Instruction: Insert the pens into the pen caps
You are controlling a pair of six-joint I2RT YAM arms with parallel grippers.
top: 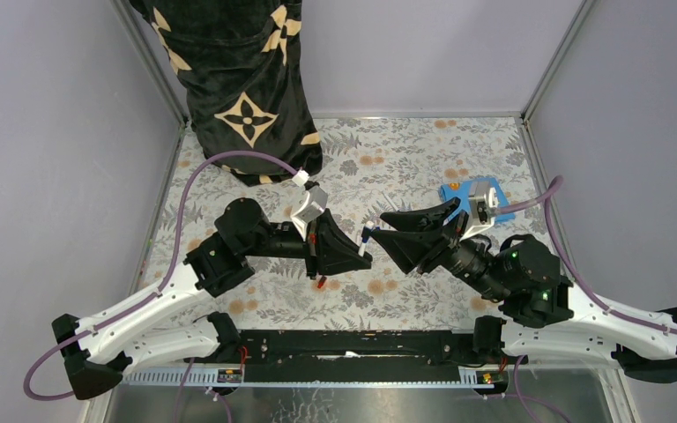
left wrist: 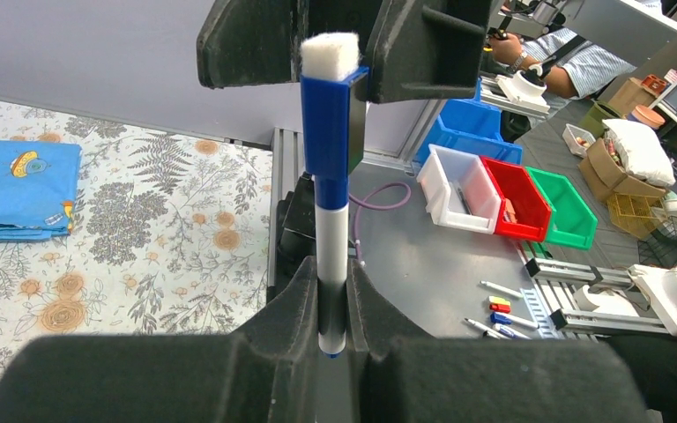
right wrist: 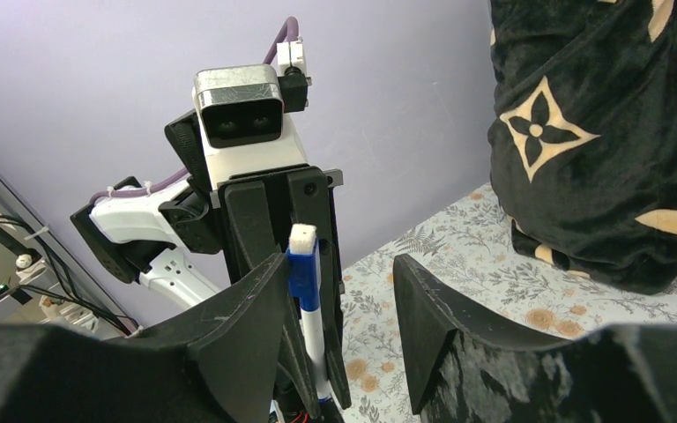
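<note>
Floral-patterned grey worktop (top: 405, 150), enclosed by pale lilac walls, lies beneath both arms. The left arm's fingers (left wrist: 291, 308) are closed on the barrel of a thin white-barrelled marker pen (left wrist: 332, 238), which projects sideways from between their tips. A blue cylindrical plastic pen cap (left wrist: 328, 123), topped with a white felt pad (left wrist: 330, 55), is seated on the end of this pen farthest from the left fingertips. The right arm's fingers (right wrist: 238, 335) are spread apart and grip nothing. The capped end sits at their tips, just beside the finger on the left of the right wrist view, with a clear gap to the other finger. Whether that nearer finger touches the cap cannot be told. The two sets of fingers face each other tip to tip above the middle of the worktop. A small red item (top: 320, 282) lies on the worktop below the left fingers; it is too small to tell whether it is a cap or a pen. A folded blue cloth (left wrist: 18, 189) lies behind the right fingers, near that wrist. A black plush fabric with beige flower motifs (right wrist: 599, 132) stands well beyond the left fingers.
</note>
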